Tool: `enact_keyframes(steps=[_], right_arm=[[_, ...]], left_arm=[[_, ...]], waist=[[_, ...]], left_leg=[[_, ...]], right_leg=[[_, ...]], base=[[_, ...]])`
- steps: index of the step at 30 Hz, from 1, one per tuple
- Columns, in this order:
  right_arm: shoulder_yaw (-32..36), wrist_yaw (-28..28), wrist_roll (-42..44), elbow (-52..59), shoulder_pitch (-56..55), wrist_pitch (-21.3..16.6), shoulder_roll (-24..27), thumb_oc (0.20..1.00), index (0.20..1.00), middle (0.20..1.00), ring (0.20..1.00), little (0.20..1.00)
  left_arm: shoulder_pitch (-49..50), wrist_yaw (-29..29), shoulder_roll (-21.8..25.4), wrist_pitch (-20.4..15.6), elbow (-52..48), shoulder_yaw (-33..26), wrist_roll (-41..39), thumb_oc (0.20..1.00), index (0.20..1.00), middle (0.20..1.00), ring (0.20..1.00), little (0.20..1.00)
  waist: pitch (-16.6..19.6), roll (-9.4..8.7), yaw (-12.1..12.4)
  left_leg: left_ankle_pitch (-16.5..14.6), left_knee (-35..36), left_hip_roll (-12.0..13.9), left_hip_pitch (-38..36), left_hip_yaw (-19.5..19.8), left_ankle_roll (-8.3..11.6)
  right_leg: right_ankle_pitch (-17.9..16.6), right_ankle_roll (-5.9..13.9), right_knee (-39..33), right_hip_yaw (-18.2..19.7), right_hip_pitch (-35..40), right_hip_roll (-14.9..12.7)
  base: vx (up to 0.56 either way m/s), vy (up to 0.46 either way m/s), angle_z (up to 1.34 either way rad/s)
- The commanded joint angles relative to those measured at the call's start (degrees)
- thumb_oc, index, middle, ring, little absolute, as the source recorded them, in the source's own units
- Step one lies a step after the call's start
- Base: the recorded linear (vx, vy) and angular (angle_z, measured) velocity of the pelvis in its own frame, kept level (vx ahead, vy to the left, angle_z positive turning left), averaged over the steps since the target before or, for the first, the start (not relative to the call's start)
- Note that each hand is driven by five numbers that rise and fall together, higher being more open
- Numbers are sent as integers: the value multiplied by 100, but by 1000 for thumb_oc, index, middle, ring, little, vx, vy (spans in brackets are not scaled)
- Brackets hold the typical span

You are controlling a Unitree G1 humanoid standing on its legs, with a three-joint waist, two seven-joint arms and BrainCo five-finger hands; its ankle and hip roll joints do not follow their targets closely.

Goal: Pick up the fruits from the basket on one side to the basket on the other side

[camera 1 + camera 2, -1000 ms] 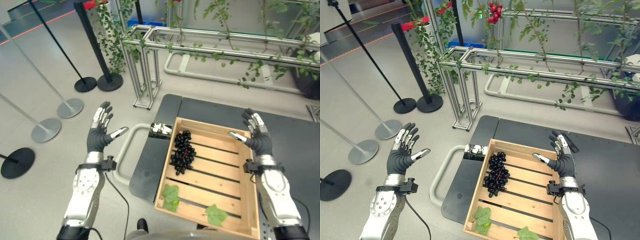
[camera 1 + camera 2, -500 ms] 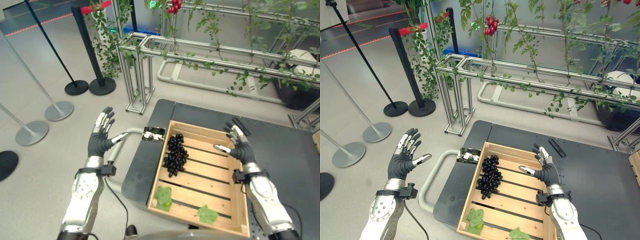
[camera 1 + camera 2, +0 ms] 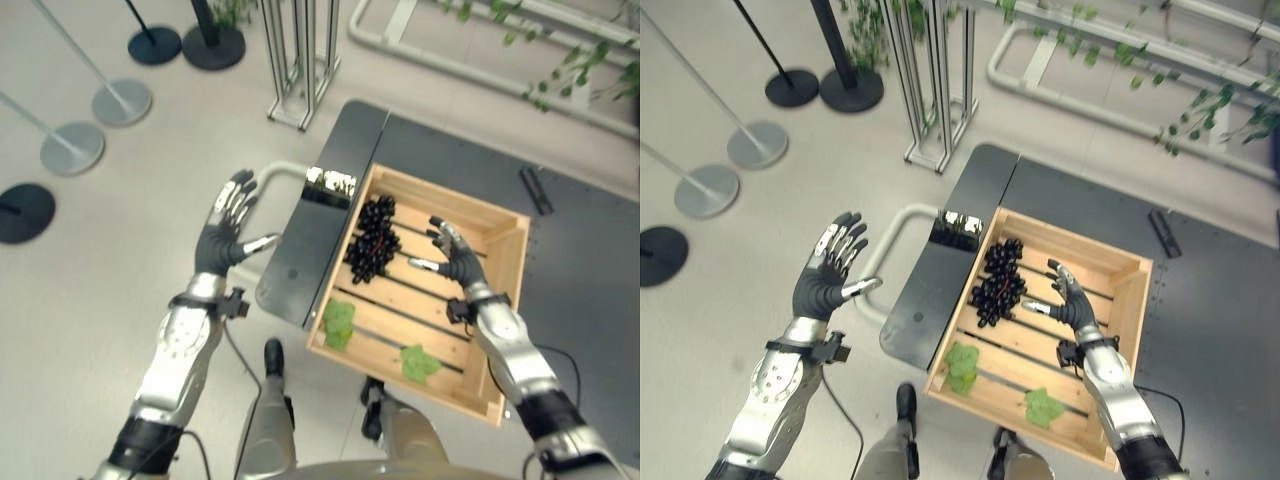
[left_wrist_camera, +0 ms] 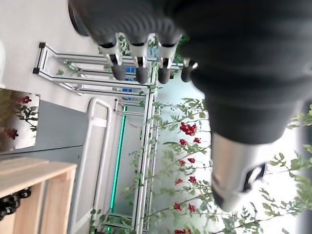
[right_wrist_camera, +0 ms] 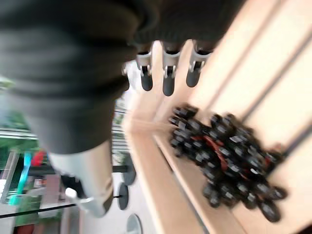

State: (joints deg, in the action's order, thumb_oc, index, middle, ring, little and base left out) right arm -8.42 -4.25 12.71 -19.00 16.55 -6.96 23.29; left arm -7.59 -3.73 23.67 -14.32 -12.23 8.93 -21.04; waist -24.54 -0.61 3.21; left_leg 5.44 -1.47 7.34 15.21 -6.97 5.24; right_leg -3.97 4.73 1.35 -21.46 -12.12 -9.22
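Over the wooden crate (image 3: pixel 1130 290), my right hand (image 3: pixel 1065 300) has its fingers spread and loose, holding nothing. It has moved in from the crate's right edge and now hangs just beside the black grapes (image 3: pixel 997 282), which lie where they were, at the crate's far left. My left hand (image 3: pixel 826 276) stays open over the floor. Two green leaves (image 3: pixel 961 366) lie nearer me. I see no writing I can read.
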Motion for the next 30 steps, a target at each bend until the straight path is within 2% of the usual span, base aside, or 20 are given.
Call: enact_keyframes(steps=[1,2,7,16,21,30], right_arm=[[-177,-313,183,137,370,-68,44,1000,1000,1000,1000,1000],[-251,-465,244,-153,634,-49,-34,1000,1000,1000,1000,1000],[-267,-876,273,-938,1402,41,-33,1000,1000,1000,1000,1000],[-259,-1278,346,-2128,2429,218,-59,1000,1000,1000,1000,1000],[-416,-1514,377,-4062,3748,455,47,1000,1000,1000,1000,1000],[-880,-1434,-81,-5462,4620,760,173,1000,1000,1000,1000,1000]], left_arm=[[-172,-196,58,-267,-589,-45,82,1000,1000,1000,1000,1000],[-337,-276,25,-252,-567,70,153,1000,1000,1000,1000,1000],[-519,-430,-40,-209,-556,209,252,1000,1000,1000,1000,1000],[-596,-629,-122,-125,-535,303,357,1000,1000,1000,1000,1000],[-823,-854,-168,-108,-529,430,376,1000,1000,1000,1000,1000],[-1399,-1065,-220,-68,-549,764,481,1000,1000,1000,1000,1000]], waist=[[-61,-143,101],[-221,-139,133],[-524,-108,212],[-525,-102,278],[-525,-79,353],[-525,46,431]], left_leg=[[-351,-372,61,-3,179,104],[-328,-406,65,131,209,110],[-279,-450,19,415,270,120],[-242,-436,-26,802,308,102],[-184,-338,-48,999,348,114],[-144,-307,-106,1260,454,85]], right_leg=[[285,461,328,-17,-54,-354],[261,464,373,-50,-176,-395],[177,474,409,-93,-403,-470],[131,473,469,-157,-788,-522],[85,491,450,-201,-1003,-533],[90,535,491,-279,-1224,-563]], base=[[-93,35,3],[-76,18,6],[-60,13,10],[-6,4,1],[-16,18,7],[-2,10,6]])
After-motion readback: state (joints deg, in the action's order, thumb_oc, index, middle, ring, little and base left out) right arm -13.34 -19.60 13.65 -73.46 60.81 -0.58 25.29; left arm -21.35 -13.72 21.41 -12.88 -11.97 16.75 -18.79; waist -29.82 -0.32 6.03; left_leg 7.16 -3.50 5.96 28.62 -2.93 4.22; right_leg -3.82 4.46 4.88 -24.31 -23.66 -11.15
